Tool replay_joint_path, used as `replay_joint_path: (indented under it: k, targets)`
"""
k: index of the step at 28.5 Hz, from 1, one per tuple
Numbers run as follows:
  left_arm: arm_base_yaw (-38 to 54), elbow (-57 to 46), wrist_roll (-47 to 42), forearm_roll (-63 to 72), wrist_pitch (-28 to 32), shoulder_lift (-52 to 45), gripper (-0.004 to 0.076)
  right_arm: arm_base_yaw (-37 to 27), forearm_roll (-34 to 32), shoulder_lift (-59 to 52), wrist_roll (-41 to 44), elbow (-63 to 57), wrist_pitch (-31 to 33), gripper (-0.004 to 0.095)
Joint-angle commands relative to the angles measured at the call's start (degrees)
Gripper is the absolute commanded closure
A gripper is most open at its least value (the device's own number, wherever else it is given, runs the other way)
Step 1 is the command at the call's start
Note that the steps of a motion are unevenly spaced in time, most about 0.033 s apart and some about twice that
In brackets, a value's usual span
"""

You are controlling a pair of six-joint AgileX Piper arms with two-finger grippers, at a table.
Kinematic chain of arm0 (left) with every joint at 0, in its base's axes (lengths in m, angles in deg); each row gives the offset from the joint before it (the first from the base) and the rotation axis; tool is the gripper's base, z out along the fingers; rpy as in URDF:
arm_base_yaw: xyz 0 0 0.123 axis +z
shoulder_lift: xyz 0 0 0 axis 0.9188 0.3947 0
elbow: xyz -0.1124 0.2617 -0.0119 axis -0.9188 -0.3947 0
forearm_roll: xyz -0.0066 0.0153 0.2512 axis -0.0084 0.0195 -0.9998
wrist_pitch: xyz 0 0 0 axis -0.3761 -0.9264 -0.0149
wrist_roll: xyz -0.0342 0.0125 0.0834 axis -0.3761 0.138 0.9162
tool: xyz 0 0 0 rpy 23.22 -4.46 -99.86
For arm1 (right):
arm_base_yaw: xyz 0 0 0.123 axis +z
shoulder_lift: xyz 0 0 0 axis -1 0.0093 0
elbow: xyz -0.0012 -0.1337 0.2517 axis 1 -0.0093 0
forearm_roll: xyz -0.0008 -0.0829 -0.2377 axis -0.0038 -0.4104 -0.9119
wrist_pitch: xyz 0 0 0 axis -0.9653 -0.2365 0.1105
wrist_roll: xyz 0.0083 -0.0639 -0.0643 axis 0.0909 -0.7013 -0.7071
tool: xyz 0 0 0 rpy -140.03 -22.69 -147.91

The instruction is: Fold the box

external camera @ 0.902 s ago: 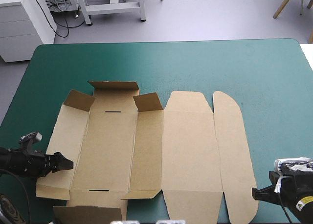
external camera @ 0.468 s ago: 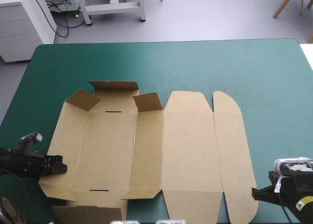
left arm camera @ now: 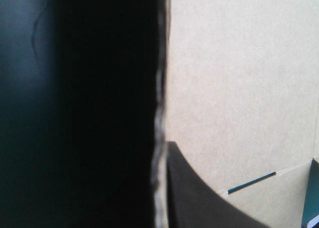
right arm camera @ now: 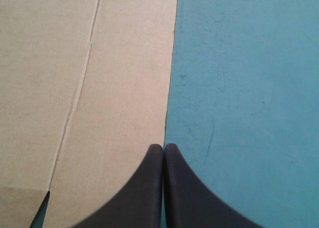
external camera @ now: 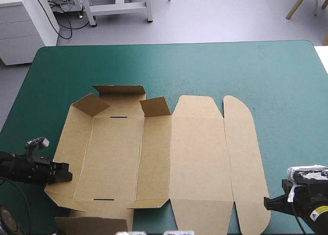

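The box (external camera: pixel 154 153) lies opened out on the teal-green tabletop (external camera: pixel 205 65), most panels flat. Its creases run from my side toward the far edge, and its greater spread runs from one of my end effectors to the other. Only the outermost strip by my left end effector (external camera: pixel 60 172) is tipped up a little, and the small far flaps stand raised.

That left end effector is clamped on the box. In its own view the board's cut edge (left arm camera: pixel 160 113) passes straight between the black fingers, with the panel's inner face (left arm camera: pixel 239 88) spreading ahead of and beside it. It holds the strip's outer edge close to the near corner, so the strip's long axis runs away ahead of the grip.

My right end effector (external camera: pixel 267 203) is pressed closed on nothing. Its tip (right arm camera: pixel 163 147) sits right at the opposite outer edge, with board (right arm camera: pixel 99 78) to one side and bare cover (right arm camera: pixel 239 88) to the other.

I judge the next move belongs to the left arm. It should swing the held strip up and inward about its crease, toward the right end effector.
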Motion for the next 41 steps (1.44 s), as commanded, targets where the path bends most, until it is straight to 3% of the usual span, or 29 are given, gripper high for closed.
replay_joint_path:
  k: [1,8,18,30,41]
  targets:
    - [-3.80,1.34,-0.42,5.73,-5.36,-0.93,0.0734,-0.44,0.26,0.56,-0.63,1.32,-3.28,0.0927]
    - [-11.91,6.75,-3.25,1.93,-5.36,-1.51,0.0734,-0.44,0.26,0.56,-0.63,1.32,-3.28,0.0927]
    - [-19.39,22.61,-7.53,0.77,-2.38,-1.51,0.0734,-0.44,0.26,0.56,-0.63,1.32,-3.28,0.0927]
    - [-36.01,35.60,-9.47,-15.75,10.79,-1.27,0.0734,-0.44,0.26,0.56,-0.63,1.32,-3.28,0.0927]
    - [-53.37,35.60,-6.43,-38.23,31.19,0.87,0.0734,-0.44,0.26,0.56,-0.63,1.32,-3.28,0.0927]
